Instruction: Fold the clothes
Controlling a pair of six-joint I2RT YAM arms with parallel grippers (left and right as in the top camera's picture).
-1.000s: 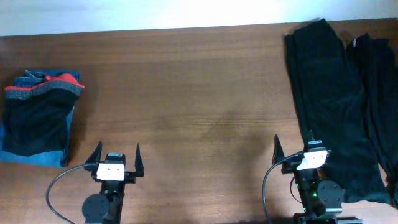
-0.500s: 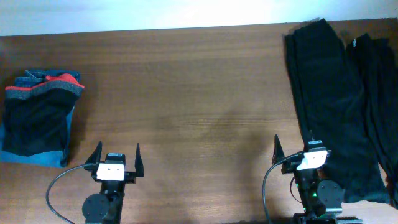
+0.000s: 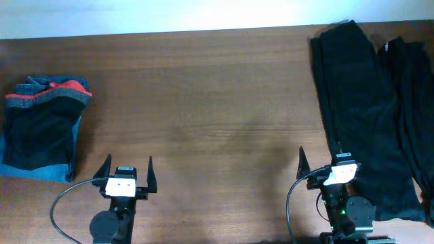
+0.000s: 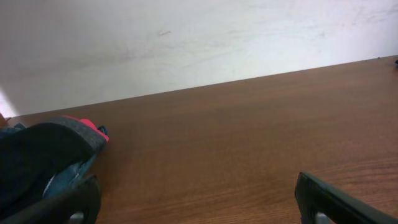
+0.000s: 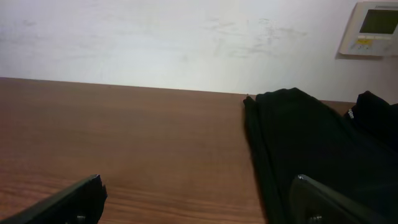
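Note:
A long pair of black trousers (image 3: 359,108) lies flat and unfolded along the right side of the table, with a second black garment (image 3: 413,102) beside it at the far right. A folded black garment with a red-orange waistband (image 3: 41,122) rests on blue denim jeans (image 3: 34,171) at the far left. My left gripper (image 3: 127,166) is open and empty near the front edge. My right gripper (image 3: 320,159) is open and empty, its right finger over the trousers' left edge. The trousers also show in the right wrist view (image 5: 298,137); the folded garment shows in the left wrist view (image 4: 37,155).
The brown wooden table (image 3: 217,102) ends at a white wall at the back. A wall control panel (image 5: 372,28) hangs at the upper right of the right wrist view. A cable loops beside each arm base at the front.

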